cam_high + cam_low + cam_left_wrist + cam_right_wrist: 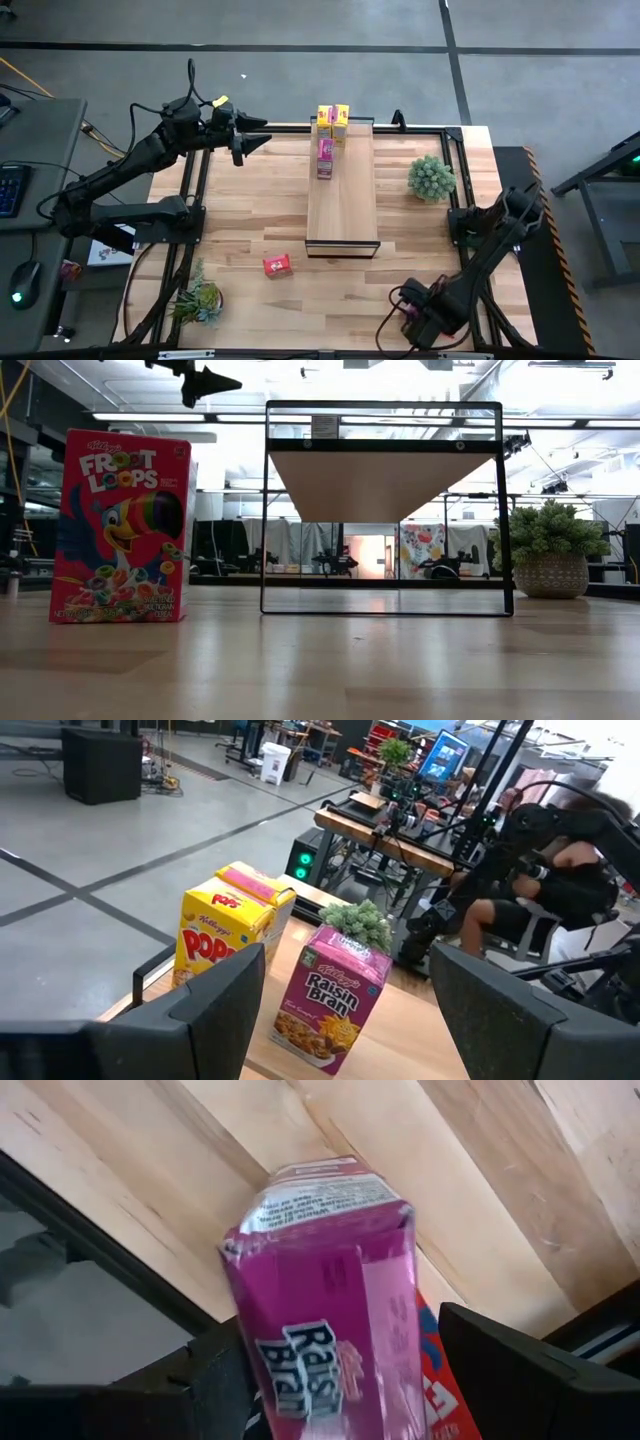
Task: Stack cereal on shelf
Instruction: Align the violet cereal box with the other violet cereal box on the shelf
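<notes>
The shelf (342, 190) carries two yellow boxes (333, 119) at its twelve o'clock end and one pink box (326, 158) just in front of them. A red box (277, 265) waits on the tabletop at seven o'clock. The right gripper (340, 1370) clamps a second pink box (330, 1320) near five o'clock. The left gripper (250, 143) hovers empty, fingers spread, at ten o'clock.

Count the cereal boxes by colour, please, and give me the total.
Yellow boxes: 2, both on the shelf.
Pink boxes: 2, one on the shelf, one between the right fingers.
Red boxes: 2, one on the table, one only partly seen behind the pink one.
Total: 6
</notes>
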`<state>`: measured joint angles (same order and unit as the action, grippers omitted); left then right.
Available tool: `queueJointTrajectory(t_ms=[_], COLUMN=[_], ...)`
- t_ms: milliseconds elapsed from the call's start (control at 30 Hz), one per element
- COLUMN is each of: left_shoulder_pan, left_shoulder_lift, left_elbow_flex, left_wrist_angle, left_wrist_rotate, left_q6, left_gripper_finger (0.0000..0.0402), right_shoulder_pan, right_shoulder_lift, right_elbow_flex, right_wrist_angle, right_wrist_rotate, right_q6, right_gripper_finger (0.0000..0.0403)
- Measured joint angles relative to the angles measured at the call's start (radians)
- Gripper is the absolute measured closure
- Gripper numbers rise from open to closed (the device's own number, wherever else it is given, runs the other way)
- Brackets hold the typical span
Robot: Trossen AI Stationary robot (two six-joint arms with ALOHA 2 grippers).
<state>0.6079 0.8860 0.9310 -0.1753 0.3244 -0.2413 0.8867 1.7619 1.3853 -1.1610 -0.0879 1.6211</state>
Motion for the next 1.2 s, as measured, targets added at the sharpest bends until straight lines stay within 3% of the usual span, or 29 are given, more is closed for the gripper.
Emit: queueJointTrajectory(t_ms=[367, 700, 833, 1000, 1200], left_shoulder_pan=[0.0, 0.0, 0.0, 0.0, 0.0], left_shoulder_lift=[0.0, 0.0, 0.0, 0.0, 0.0], left_elbow_flex=[0.0, 0.0, 0.0, 0.0, 0.0], left_wrist_angle=[0.0, 0.0, 0.0, 0.0, 0.0], left_wrist_rotate=[-0.011, -0.011, -0.011, -0.011, -0.011], left_q6=[0.016, 0.01, 0.01, 0.009, 0.009], left_gripper_finger=[0.0128, 0.0128, 0.0128, 0.0128, 0.0128], right_shoulder_pan=[0.0, -0.003, -0.003, -0.038, -0.191], right_shoulder_lift=[0.05, 0.048, 0.014, -0.07, -0.141], right_elbow_flex=[0.0, 0.014, 0.068, 0.203, 0.515], right_wrist_angle=[0.0, -0.009, -0.033, -0.041, -0.048], right_wrist_rotate=[-0.016, 0.017, 0.072, 0.219, 0.59], right_q6=[-0.058, -0.059, -0.087, -0.151, -0.421], right_gripper_finger=[0.0131, 0.0272, 0.0309, 0.0312, 0.0295])
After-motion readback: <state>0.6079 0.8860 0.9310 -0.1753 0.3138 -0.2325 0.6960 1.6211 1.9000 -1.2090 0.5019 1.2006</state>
